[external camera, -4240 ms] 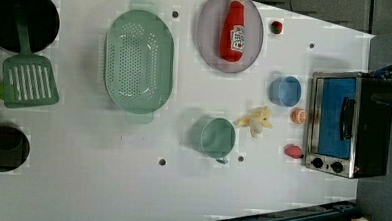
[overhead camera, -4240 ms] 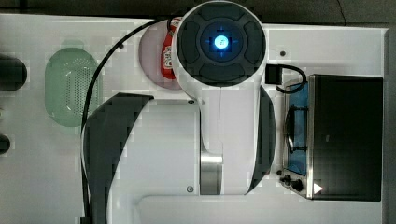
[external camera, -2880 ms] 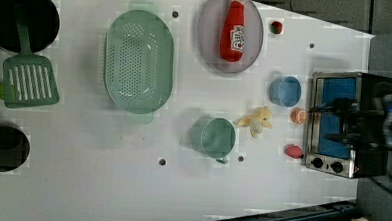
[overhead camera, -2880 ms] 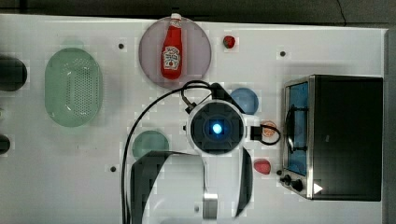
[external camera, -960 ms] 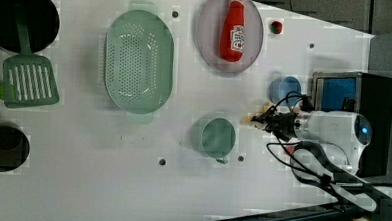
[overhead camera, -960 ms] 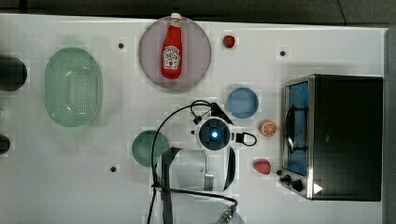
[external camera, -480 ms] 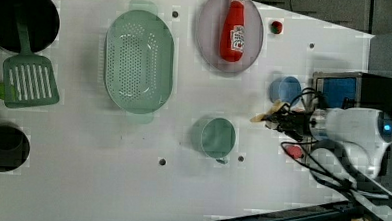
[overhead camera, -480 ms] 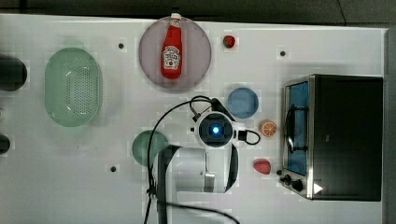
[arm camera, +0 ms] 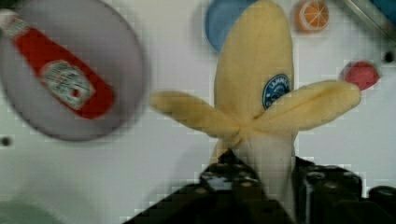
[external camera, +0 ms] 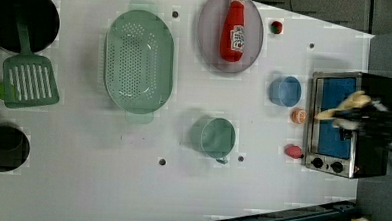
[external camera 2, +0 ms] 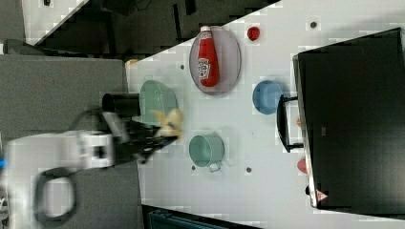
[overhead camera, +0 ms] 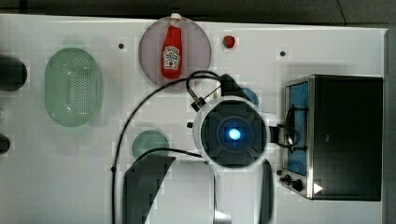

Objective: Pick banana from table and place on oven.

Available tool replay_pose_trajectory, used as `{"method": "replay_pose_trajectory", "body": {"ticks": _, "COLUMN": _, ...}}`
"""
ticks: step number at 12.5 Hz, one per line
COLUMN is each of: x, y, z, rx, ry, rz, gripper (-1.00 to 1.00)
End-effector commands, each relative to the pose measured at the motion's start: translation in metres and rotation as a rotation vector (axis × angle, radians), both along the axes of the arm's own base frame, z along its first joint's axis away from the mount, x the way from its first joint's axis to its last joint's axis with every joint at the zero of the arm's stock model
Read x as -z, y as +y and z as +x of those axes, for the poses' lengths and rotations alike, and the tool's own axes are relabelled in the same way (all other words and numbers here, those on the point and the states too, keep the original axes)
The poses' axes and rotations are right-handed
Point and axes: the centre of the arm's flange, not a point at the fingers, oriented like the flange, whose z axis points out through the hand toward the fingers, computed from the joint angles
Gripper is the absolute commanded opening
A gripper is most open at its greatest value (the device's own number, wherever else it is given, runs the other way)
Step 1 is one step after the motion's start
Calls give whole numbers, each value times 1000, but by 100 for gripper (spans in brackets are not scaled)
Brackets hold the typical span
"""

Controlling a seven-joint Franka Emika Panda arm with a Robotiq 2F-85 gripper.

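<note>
The banana (arm camera: 254,93), pale yellow with peel flaps spread and a blue sticker, hangs in the air with my gripper (arm camera: 266,184) shut on its lower end. In the left view the banana (external camera: 347,104) and gripper (external camera: 358,117) overlap the oven's (external camera: 369,158) bluish glass door. In the right view the banana (external camera 2: 169,124) is held well above the white table (external camera 2: 267,191), away from the oven (external camera 2: 353,119). In the top view the arm's round wrist (overhead camera: 233,134) hides the banana, beside the oven (overhead camera: 348,140).
On the table near the oven are a blue bowl (external camera: 285,90), an orange slice (external camera: 298,116) and a red fruit (external camera: 293,151). A green cup (external camera: 214,136), a ketchup bottle (external camera: 232,27) on a plate, a green colander (external camera: 138,60) and a spatula (external camera: 27,80) lie further off.
The gripper closed on the banana at the table, then lifted it. In the left view it has moved right toward the oven; in the top view the wrist looms larger.
</note>
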Motion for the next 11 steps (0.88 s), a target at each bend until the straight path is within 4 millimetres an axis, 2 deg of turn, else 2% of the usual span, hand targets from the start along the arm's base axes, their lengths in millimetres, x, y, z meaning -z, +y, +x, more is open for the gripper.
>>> {"method": "replay_pose_trajectory", "body": {"ticks": 1, "x": -56, "y": -1, "z": 1, "rx": 52, "ry": 58, "rz": 6, "gripper": -58}}
{"method": "replay_pose_trajectory", "body": {"ticks": 2, "x": -74, "y": -9, "z": 3, "rx": 65, "ry": 49, "rz": 8, "gripper": -58}}
{"method": "replay_pose_trajectory", "body": {"ticks": 3, "x": -83, "y": -20, "z": 8, "rx": 83, "ry": 38, "rz": 11, "gripper": -58}}
{"method": "replay_pose_trajectory", "body": {"ticks": 5, "x": -80, "y": -57, "z": 17, "rx": 76, "ry": 40, "rz": 17, "gripper": -58}}
{"method": "replay_pose_trajectory", "body": {"ticks": 8, "x": -57, "y": -138, "z": 26, "rx": 56, "ry": 58, "rz": 13, "gripper": -58}}
{"method": "replay_pose_trajectory", "body": {"ticks": 11, "x": -33, "y": -240, "z": 16, "rx": -22, "ry": 36, "rz": -17, "gripper": -58}}
